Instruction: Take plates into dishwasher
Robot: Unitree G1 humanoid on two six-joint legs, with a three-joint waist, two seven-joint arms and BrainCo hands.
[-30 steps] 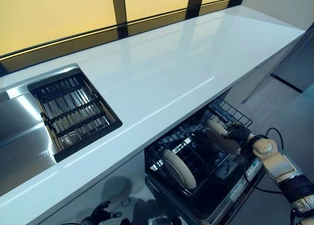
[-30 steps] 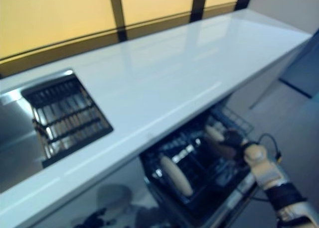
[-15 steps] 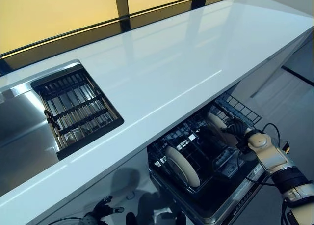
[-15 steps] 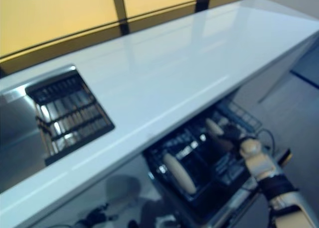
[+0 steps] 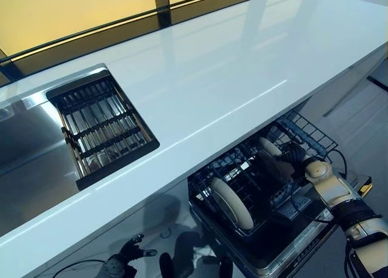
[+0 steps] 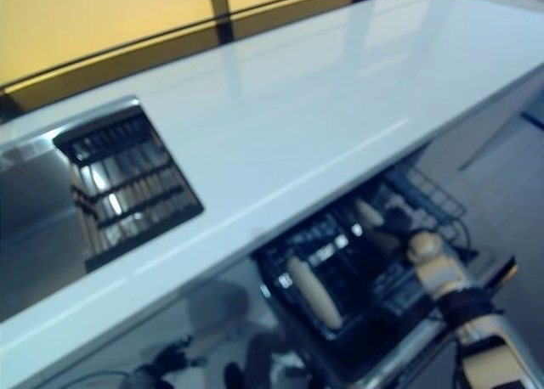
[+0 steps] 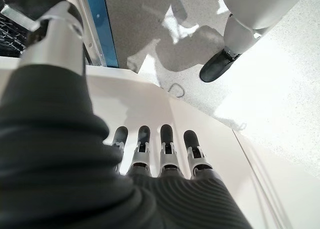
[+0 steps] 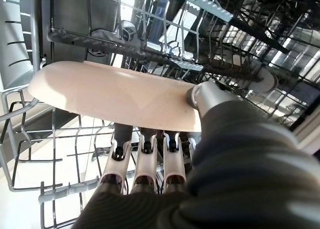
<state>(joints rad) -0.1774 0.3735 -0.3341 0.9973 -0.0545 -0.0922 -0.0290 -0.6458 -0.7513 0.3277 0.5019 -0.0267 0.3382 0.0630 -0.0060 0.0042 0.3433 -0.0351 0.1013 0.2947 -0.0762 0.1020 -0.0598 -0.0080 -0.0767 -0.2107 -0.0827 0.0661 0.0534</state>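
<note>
Bright light glares off the white countertop [image 5: 212, 77], the right eye view is blurred, and shadows darken the dishwasher rack [image 5: 254, 187].

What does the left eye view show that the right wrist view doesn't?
Of the two, only the left eye view shows the long white countertop, the steel sink's dark slatted rack, the left hand hanging low, and a second cream plate standing upright. Only the right wrist view shows the right hand pinching its plate. Both show that round cream plate and the black wire dishwasher rack.

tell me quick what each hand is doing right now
Left hand: open, fingers straight, holding nothing, hanging low by the floor.
Right hand: shut on a cream plate, pinched between thumb and fingers inside the dishwasher rack.
</note>
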